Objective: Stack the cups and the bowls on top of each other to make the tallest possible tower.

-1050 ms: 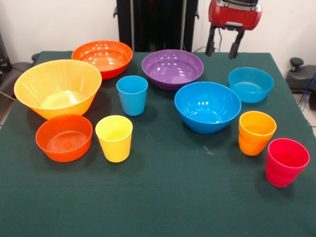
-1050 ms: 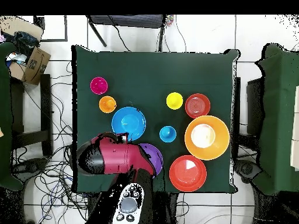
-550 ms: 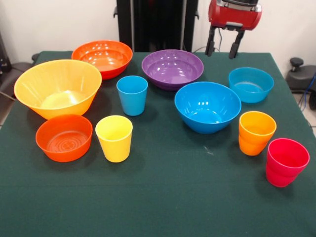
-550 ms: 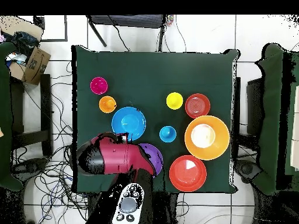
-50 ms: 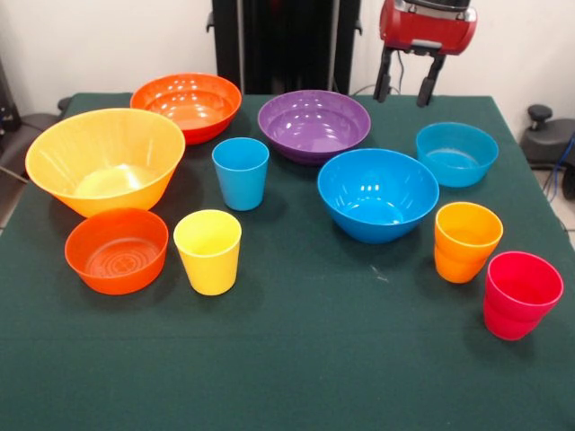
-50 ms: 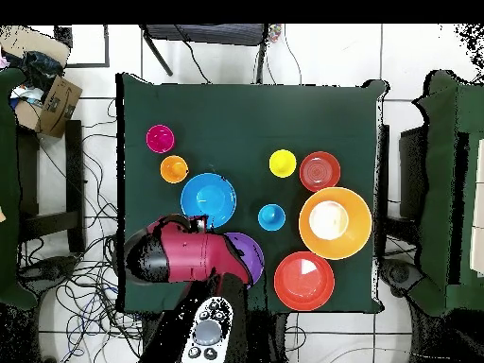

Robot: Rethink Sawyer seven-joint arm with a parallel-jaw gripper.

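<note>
Front view: cups [image 5: 241, 172] and bowls [image 5: 378, 194] stand apart on the counter [image 5: 296, 359], none stacked. The pincer [image 5: 405, 89] hangs high, prongs apart, empty. Glossy plastic looks light, stiff and slippery; pinching a cup's rim wall seems safest.

We see a white wall [image 5: 108, 45] behind the green-clothed tabletop [image 5: 296, 359], white floor tiles [image 6: 321, 57] strewn with black cables [image 6: 90, 189], and a cardboard box [image 6: 57, 104] at one side.
</note>
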